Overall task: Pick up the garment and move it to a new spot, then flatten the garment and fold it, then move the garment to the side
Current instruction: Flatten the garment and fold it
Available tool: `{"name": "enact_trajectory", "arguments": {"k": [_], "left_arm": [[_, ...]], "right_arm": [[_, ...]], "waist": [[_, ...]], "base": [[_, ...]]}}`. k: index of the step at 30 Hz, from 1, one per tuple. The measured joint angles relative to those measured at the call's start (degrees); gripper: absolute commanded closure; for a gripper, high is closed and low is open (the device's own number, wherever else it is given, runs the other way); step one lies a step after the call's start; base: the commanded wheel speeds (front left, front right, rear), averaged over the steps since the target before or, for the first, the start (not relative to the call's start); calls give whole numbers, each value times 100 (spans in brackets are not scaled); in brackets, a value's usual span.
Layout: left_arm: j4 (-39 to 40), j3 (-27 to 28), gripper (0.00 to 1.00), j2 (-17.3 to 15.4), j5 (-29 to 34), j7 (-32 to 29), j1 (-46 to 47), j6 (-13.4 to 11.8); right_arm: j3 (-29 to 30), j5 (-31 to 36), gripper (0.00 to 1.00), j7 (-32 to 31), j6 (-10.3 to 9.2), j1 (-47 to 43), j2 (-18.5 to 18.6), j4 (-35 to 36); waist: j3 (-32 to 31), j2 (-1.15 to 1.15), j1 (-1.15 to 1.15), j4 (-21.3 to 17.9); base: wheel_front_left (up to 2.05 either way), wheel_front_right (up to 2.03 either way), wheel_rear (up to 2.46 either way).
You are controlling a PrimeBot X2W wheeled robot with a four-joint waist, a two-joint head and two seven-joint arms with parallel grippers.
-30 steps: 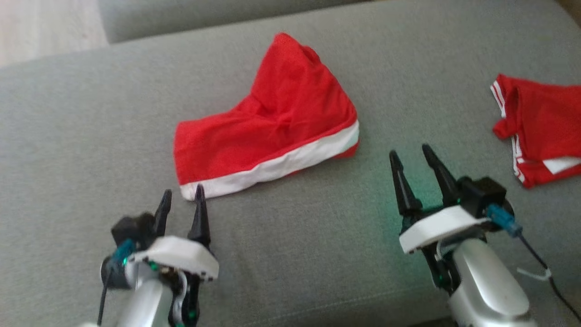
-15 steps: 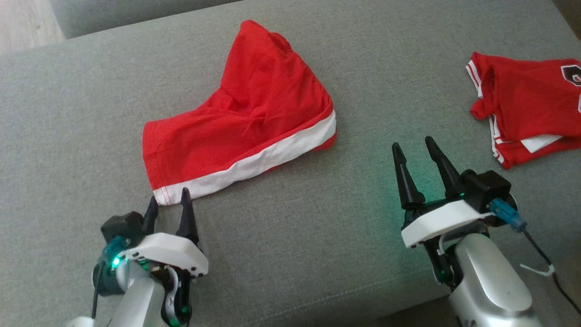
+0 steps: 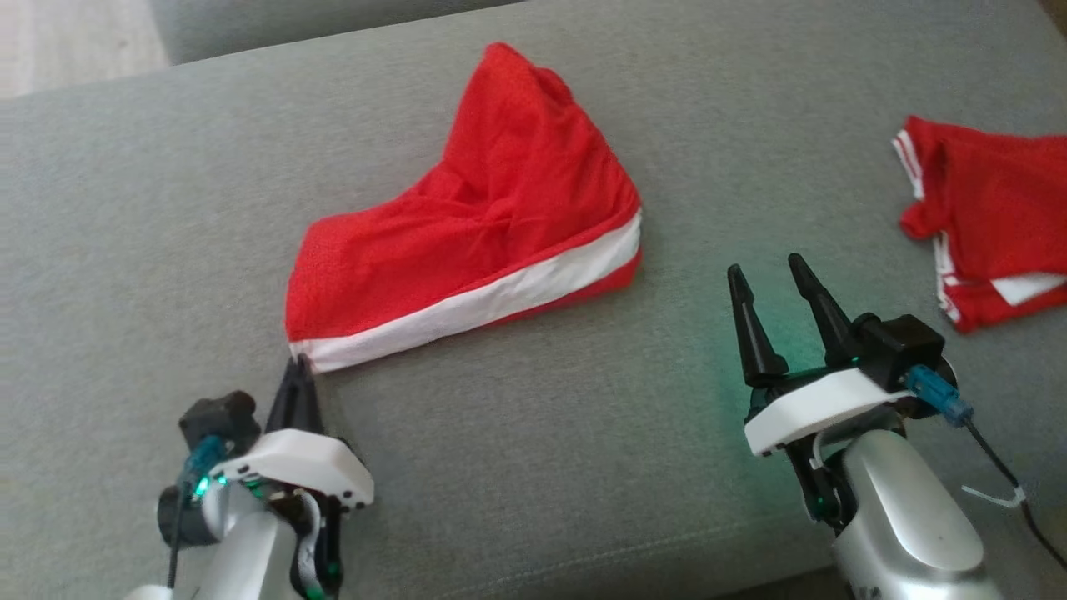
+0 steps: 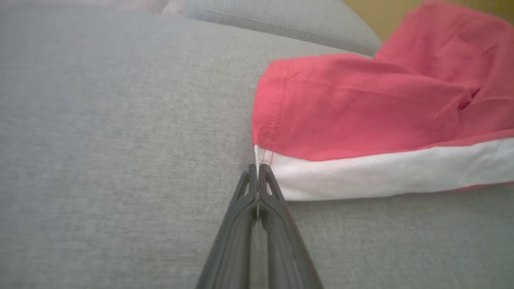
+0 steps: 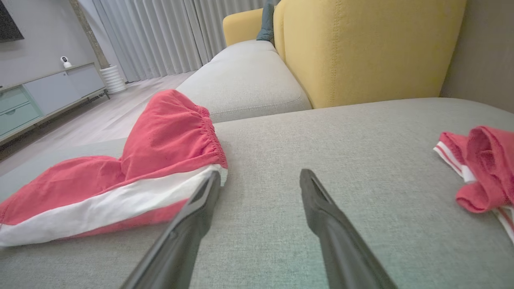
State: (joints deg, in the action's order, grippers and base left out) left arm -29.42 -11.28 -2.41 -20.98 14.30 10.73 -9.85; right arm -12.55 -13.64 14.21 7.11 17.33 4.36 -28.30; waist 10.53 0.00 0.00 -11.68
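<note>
The garment (image 3: 492, 225) is a pair of red shorts with a white stripe along the near side, lying crumpled on the grey sofa seat (image 3: 533, 467). My left gripper (image 3: 298, 363) is at its near left corner, fingers pressed together on the white hem. In the left wrist view the garment (image 4: 361, 116) spreads to the right, and the left gripper (image 4: 257, 171) pinches the corner's thin edge. My right gripper (image 3: 764, 271) hovers open to the right of the garment, nothing between its fingers. In the right wrist view the garment (image 5: 120, 180) lies left of the right gripper (image 5: 260, 173).
A second red and white piece of clothing (image 3: 984, 217) lies bunched at the seat's right end, seen as red clothing (image 5: 486, 168) from the right wrist. A yellow backrest (image 5: 361, 44) rises behind the seat. Wood floor (image 3: 67, 42) shows beyond the far left edge.
My left gripper has shut on the garment's near left corner, where it stood open around it before. The right gripper stays open. The head camera has shifted a little.
</note>
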Motion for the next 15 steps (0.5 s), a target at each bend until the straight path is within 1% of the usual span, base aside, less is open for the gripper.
{"name": "enact_trajectory", "arguments": {"k": [4, 8, 11, 15], "left_arm": [[158, 240, 100, 7, 162, 0, -64, -44], [193, 441, 100, 12, 368, -1, -126, -56], [224, 587, 100, 12, 483, -1, -107, -58], [225, 621, 100, 15, 616, -1, -89, -48]], "right_arm": [[-49, -1, 0, 0, 0, 2, 58, -46], [-245, -56, 0, 0, 0, 75, 170, -233], [-498, -152, 0, 0, 0, 271, 270, -431], [-945, -310, 0, 0, 0, 586, 382, -724]], "waist": [[0, 0, 0, 246], [56, 0, 0, 522], [126, 0, 0, 714], [225, 0, 0, 918]], "base": [[0, 0, 0], [0, 0, 0], [0, 0, 0], [0, 0, 0]]}}
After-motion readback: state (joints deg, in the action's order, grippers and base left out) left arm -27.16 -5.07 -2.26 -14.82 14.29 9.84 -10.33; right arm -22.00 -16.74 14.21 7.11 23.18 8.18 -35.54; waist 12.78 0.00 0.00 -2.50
